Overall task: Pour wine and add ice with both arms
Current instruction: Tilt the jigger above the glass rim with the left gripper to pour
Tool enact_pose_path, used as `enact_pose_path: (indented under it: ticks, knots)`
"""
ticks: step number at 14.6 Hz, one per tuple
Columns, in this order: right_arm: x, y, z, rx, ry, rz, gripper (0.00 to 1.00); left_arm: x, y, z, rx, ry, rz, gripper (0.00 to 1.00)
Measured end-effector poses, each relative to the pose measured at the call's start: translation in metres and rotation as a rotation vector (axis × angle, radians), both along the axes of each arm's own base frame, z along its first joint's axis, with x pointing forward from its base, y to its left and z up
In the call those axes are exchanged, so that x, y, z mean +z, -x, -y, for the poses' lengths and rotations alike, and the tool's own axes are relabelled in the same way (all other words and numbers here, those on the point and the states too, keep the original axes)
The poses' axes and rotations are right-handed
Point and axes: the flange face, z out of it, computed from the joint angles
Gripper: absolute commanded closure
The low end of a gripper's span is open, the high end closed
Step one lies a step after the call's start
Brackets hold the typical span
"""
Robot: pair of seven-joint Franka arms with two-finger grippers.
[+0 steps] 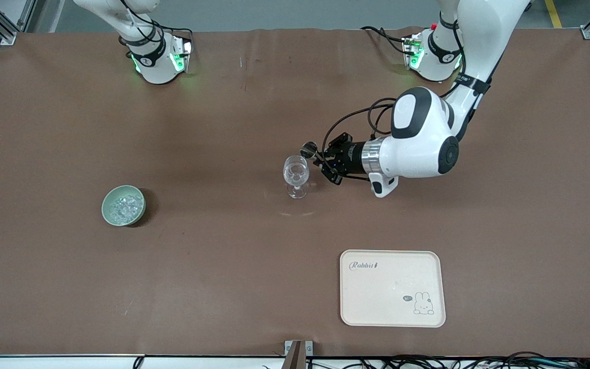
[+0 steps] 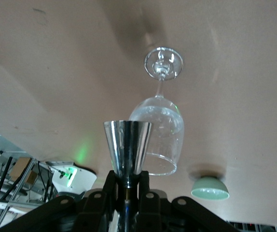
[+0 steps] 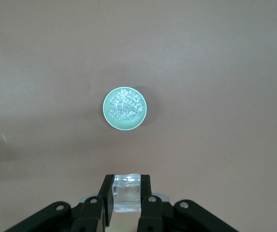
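A clear stemmed glass [image 1: 296,174] stands upright mid-table. My left gripper [image 1: 320,156] is tilted beside its rim, shut on the stem of a shiny metal jigger [image 1: 308,149]. In the left wrist view the jigger's cup [image 2: 127,150] sits close beside the glass bowl [image 2: 160,133]. A green bowl [image 1: 106,205] with a heap of ice [image 1: 125,206] stands toward the right arm's end. My right gripper [image 3: 127,180] is shut on a clear ice cube [image 3: 127,193], high over the table near the bowl [image 3: 125,126] and its ice [image 3: 124,106]. The right gripper is partly seen at the left edge of the front view.
A cream tray [image 1: 392,287] with a rabbit print lies nearer the front camera than the glass, toward the left arm's end. The brown table cover [image 1: 213,128] lies flat. The green bowl also shows in the left wrist view [image 2: 210,188].
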Motion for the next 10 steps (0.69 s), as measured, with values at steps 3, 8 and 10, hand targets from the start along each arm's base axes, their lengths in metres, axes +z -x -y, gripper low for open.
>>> enact_pose_path:
  ticks: [3, 8, 10]
  knots:
    - [0.0, 0.0, 0.0, 0.0, 0.0, 0.0, 0.99, 0.004, 0.005, 0.011, 0.003, -0.058, 0.001, 1.0]
    - [0.0, 0.0, 0.0, 0.0, 0.0, 0.0, 0.99, 0.0, 0.015, 0.027, -0.001, -0.11, -0.003, 1.0]
    - [0.0, 0.0, 0.0, 0.001, 0.0, 0.0, 0.99, -0.003, 0.014, 0.029, 0.005, -0.11, -0.004, 1.0]
